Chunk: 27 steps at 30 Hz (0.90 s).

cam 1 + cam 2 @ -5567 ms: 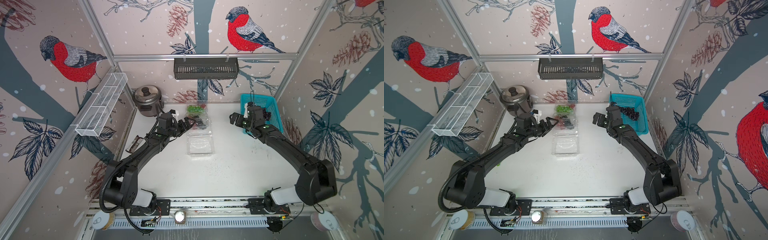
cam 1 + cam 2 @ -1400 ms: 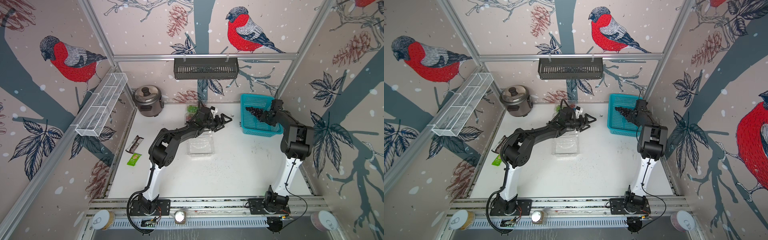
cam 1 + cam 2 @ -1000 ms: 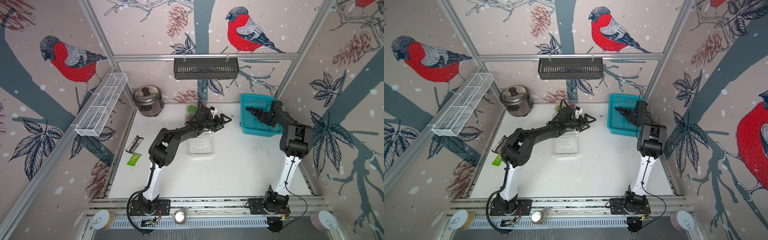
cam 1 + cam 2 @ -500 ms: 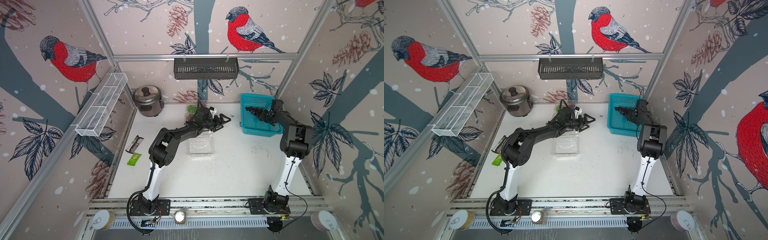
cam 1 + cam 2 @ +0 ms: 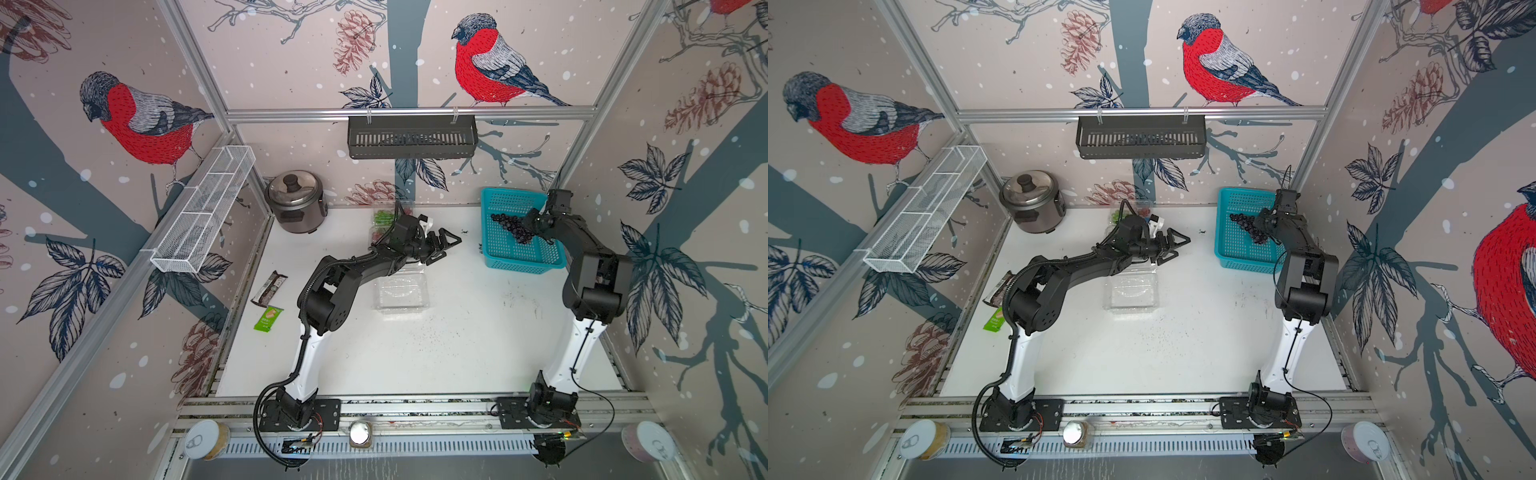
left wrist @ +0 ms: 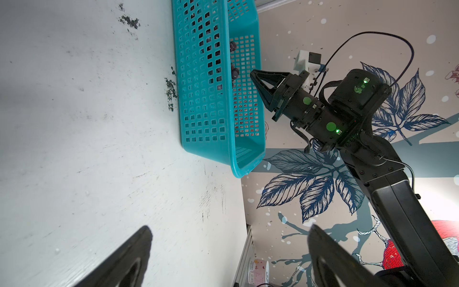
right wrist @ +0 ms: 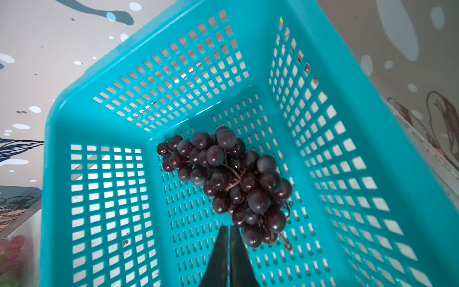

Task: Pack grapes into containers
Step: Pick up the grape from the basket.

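A bunch of dark purple grapes (image 7: 223,179) lies in the turquoise basket (image 7: 99,198), also in both top views (image 5: 512,227) (image 5: 1250,227). My right gripper (image 7: 229,226) hangs inside the basket just beside the bunch's stem end, shut with only a slit between its fingers and nothing in them. An empty clear container (image 5: 401,291) (image 5: 1131,295) sits mid-table. Behind my left arm stand containers with green grapes (image 5: 382,217) and red grapes (image 5: 376,235), partly hidden. My left gripper (image 5: 448,249) (image 6: 229,229) is open and empty above the table, between the containers and the basket.
A steel rice cooker (image 5: 296,199) stands at the back left. Two snack wrappers (image 5: 269,287) lie by the left edge. The basket (image 5: 523,257) fills the back right corner against the wall. A wire shelf and a black rack hang on the walls.
Since the earliest frames my right arm swung into the basket and my left arm reached right past the containers. In the last second only my right arm moved, slightly.
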{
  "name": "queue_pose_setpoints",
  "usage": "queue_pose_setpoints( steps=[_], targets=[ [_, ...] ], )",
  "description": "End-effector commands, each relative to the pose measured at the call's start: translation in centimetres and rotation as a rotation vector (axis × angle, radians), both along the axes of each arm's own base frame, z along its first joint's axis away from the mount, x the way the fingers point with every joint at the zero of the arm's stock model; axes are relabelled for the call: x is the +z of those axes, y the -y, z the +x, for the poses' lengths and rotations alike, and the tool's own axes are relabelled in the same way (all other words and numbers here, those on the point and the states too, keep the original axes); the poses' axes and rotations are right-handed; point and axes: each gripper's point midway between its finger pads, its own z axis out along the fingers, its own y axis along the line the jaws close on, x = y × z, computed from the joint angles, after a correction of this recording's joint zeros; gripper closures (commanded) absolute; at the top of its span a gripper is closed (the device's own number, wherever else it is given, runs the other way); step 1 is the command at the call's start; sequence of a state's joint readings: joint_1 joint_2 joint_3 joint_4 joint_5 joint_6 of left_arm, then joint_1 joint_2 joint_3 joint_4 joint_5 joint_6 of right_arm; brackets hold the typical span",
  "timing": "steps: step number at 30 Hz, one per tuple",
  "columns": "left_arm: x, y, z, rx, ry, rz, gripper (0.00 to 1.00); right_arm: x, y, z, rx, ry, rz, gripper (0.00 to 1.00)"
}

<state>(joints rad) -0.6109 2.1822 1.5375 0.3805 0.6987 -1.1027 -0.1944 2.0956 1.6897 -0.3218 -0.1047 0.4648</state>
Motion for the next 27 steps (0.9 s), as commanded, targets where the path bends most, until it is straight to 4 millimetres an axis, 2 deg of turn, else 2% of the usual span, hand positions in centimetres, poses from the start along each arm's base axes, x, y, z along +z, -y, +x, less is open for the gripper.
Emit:
queue_pose_setpoints(
  steps=[1,3,5,7,11,20,27],
  targets=[
    [1.4,0.3,0.0,-0.007,0.030,-0.044,0.03,-1.6,1.1,-1.0,-0.017,-0.056,-0.024,0.74],
    [1.3,0.3,0.1,-0.007,0.026,-0.044,0.03,-3.0,1.6,-1.7,-0.023,-0.101,-0.037,0.61],
    [1.5,0.3,0.1,-0.007,0.031,-0.046,0.03,-4.1,2.1,-2.2,-0.034,-0.128,-0.051,0.53],
    [1.3,0.3,0.1,-0.008,0.028,-0.043,0.03,-4.9,2.2,-2.4,-0.038,-0.137,-0.042,0.50],
    [1.3,0.4,0.1,-0.009,0.028,-0.043,0.03,-6.3,1.8,-2.2,-0.029,-0.145,-0.009,0.50],
    [1.0,0.4,0.2,-0.011,0.025,-0.041,0.03,-7.6,0.2,-0.6,0.011,-0.061,0.120,0.63],
    [0.7,0.3,0.2,-0.010,0.019,-0.038,0.03,-5.9,-1.3,0.5,0.053,0.062,0.193,0.77]
  ],
)
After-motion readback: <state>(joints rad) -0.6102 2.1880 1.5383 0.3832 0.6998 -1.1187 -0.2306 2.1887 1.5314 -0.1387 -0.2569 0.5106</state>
